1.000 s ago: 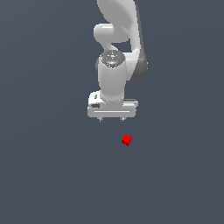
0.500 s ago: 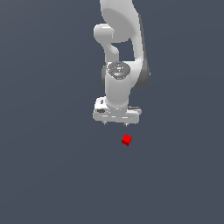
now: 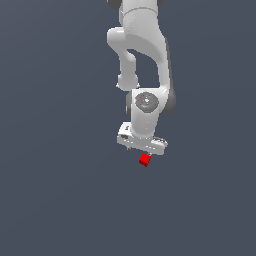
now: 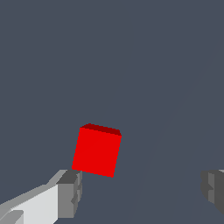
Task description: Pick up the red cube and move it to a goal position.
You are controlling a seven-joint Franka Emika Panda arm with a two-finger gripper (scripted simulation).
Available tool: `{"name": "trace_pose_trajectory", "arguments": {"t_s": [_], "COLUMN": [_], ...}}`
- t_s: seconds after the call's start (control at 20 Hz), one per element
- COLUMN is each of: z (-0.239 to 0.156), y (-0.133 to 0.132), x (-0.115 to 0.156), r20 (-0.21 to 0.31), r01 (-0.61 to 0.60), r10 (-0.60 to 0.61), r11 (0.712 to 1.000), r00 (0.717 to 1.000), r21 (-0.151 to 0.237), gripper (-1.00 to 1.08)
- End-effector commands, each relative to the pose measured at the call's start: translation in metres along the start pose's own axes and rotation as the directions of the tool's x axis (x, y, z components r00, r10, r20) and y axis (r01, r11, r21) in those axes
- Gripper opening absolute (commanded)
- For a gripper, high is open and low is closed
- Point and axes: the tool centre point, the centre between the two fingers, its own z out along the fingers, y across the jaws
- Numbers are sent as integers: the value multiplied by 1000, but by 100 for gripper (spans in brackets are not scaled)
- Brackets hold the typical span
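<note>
Nearest our wrist camera we see the gripper (image 4: 140, 192) spread wide, its grey fingertips (image 4: 70, 194) far apart with nothing between them. Just beyond, the cube (image 4: 96, 150) sits on the grey floor (image 4: 131, 57), close to one fingertip; we cannot tell if they touch. In the exterior view the cube (image 3: 144, 160) lies directly under the gripper (image 3: 142, 147), below the white arm (image 3: 145, 60).

The exterior view looked from afar; the wrist view sat close; both shared the small matte bright-red cube (image 3: 144, 160) (image 4: 96, 150).
</note>
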Motion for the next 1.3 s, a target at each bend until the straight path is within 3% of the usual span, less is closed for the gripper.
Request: {"name": "trace_pose_trajectory", "arguments": {"t_s": [0.0,0.45,0.9,0.95,1.25], "z": [15,51,58,58,58], "y": [-9,-30,-34,-34,-34], "x": [1,6,8,8,8], "r20": [3,11,14,14,14], "r01": [-53,-179,-205,-205,-205], "r10": [53,179,205,205,205], "r11": [999,984,979,979,979], "r00": [999,984,979,979,979], "r21": [0,0,1,1,1], "gripper": [100,100,100,-100,-100]}}
